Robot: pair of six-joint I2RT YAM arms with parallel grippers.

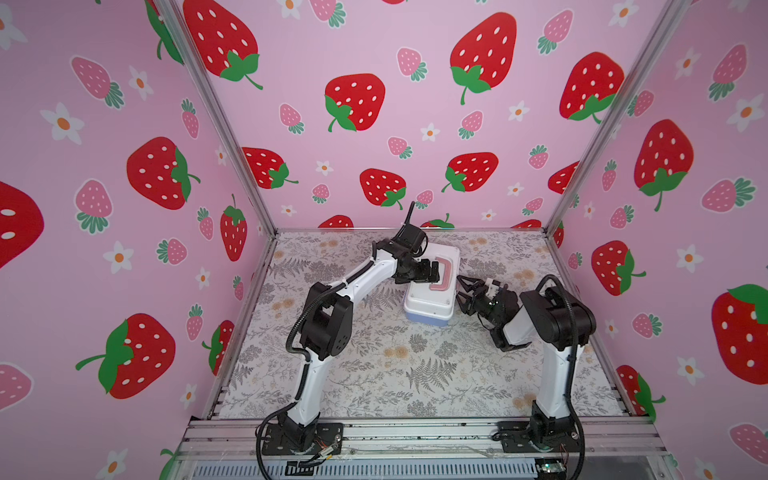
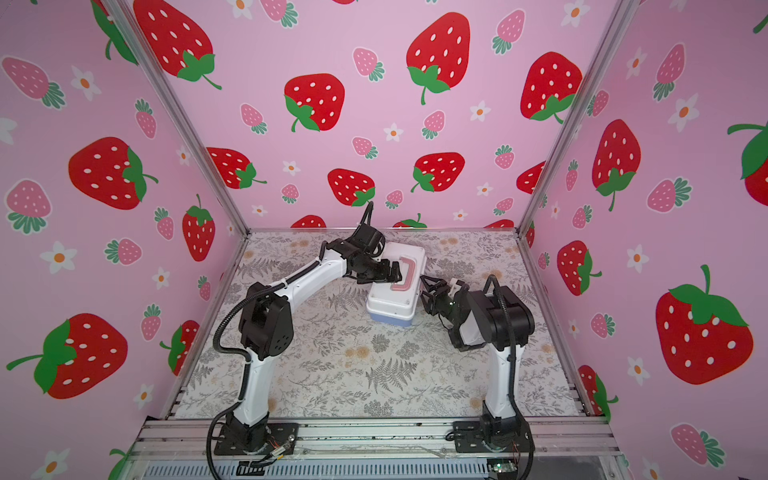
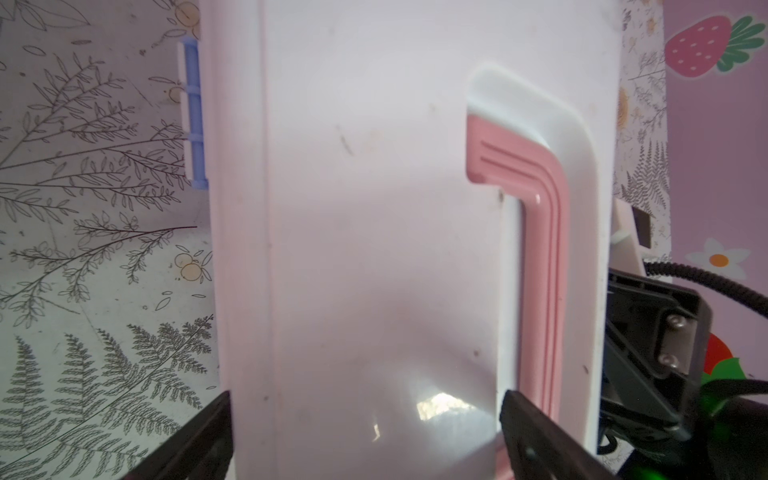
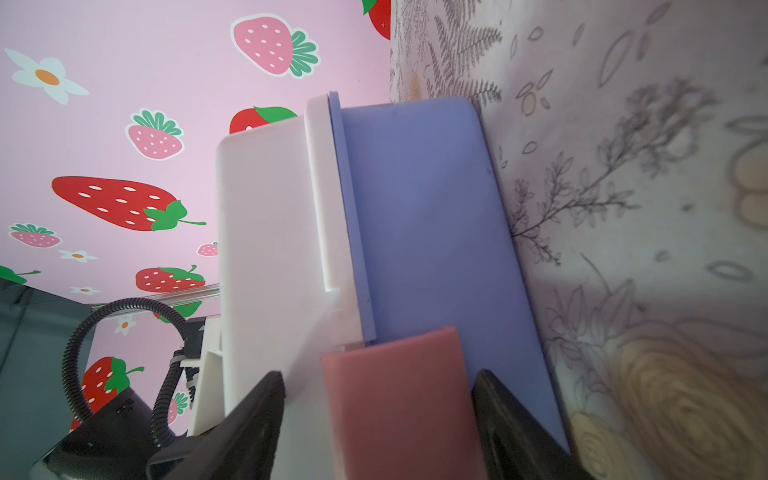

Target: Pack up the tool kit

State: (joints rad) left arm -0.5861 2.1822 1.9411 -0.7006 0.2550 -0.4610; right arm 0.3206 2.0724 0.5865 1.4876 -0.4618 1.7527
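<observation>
The tool kit (image 1: 428,301) (image 2: 390,303) stands closed on the floral mat at the back middle, white lid over a periwinkle base. Its pink handle (image 1: 441,274) (image 3: 540,249) lies flat in the lid's recess. My left gripper (image 1: 430,270) (image 2: 392,272) (image 3: 370,436) hangs open low over the lid (image 3: 374,208), one finger at the hinge-side edge and the other beside the handle. My right gripper (image 1: 463,291) (image 2: 428,293) (image 4: 378,415) faces the kit's right wall (image 4: 415,208), open, with the pink latch (image 4: 395,395) between its fingers.
Pink strawberry walls on aluminium posts (image 1: 232,137) close in the back and both sides. The floral mat (image 1: 395,365) covers the table. A metal rail (image 1: 415,432) with both arm bases runs along the front edge. The blue hinge (image 3: 193,112) shows on the kit's left side.
</observation>
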